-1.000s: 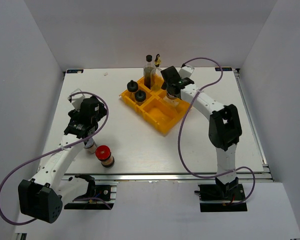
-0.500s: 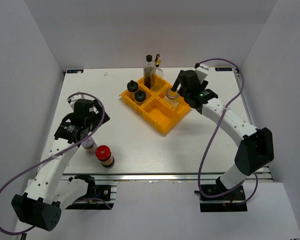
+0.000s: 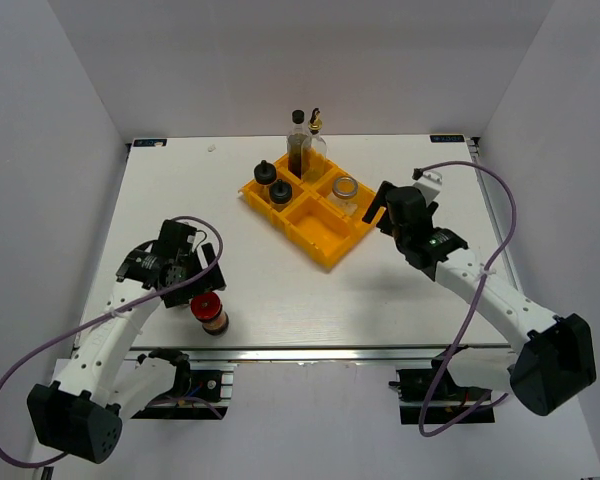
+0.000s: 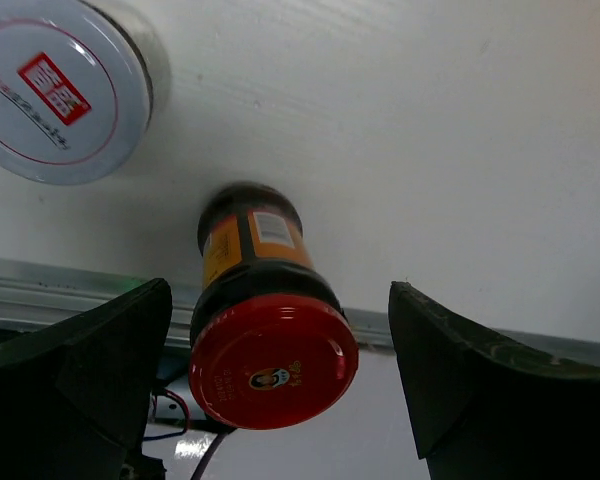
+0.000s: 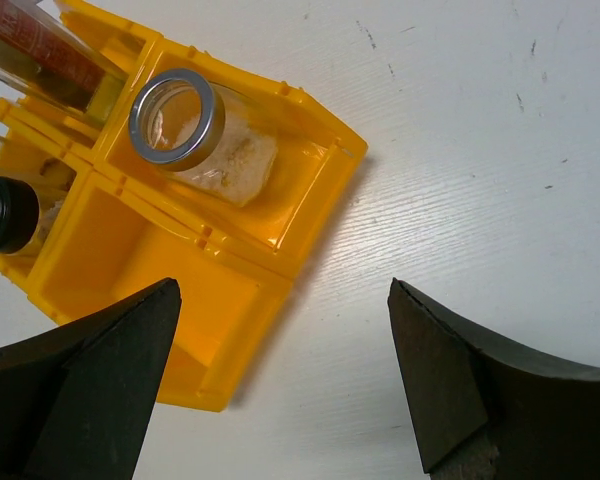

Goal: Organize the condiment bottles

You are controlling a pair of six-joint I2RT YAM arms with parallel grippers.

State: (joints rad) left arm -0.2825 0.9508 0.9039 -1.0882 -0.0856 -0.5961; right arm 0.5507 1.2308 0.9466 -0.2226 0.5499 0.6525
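A red-lidded jar [image 3: 208, 309] stands near the table's front left edge. My left gripper [image 3: 197, 290] is open, with a finger on each side of the red lid [image 4: 273, 361] and a gap on both sides. A white-lidded jar [image 4: 65, 90] stands just beside it. My right gripper [image 3: 381, 214] is open and empty, just right of the yellow tray [image 3: 317, 228]. A silver-rimmed jar [image 3: 345, 190] leans in the tray's right compartment and also shows in the right wrist view [image 5: 176, 117]. Two black-lidded jars [image 3: 271, 182], a dark-brown bottle [image 3: 298, 150] and a gold-spouted bottle [image 3: 315, 140] stand in the tray.
The tray's front compartment [image 5: 140, 250] holds nothing. A metal rail [image 3: 330, 352] runs along the table's near edge, close in front of the red-lidded jar. White walls enclose the left, back and right sides. Purple cables loop from both arms.
My right gripper moved away from the silver-rimmed jar in the tray and drew back to the right and nearer. My left gripper moved from the white-lidded jar to straddle the red-lidded jar.
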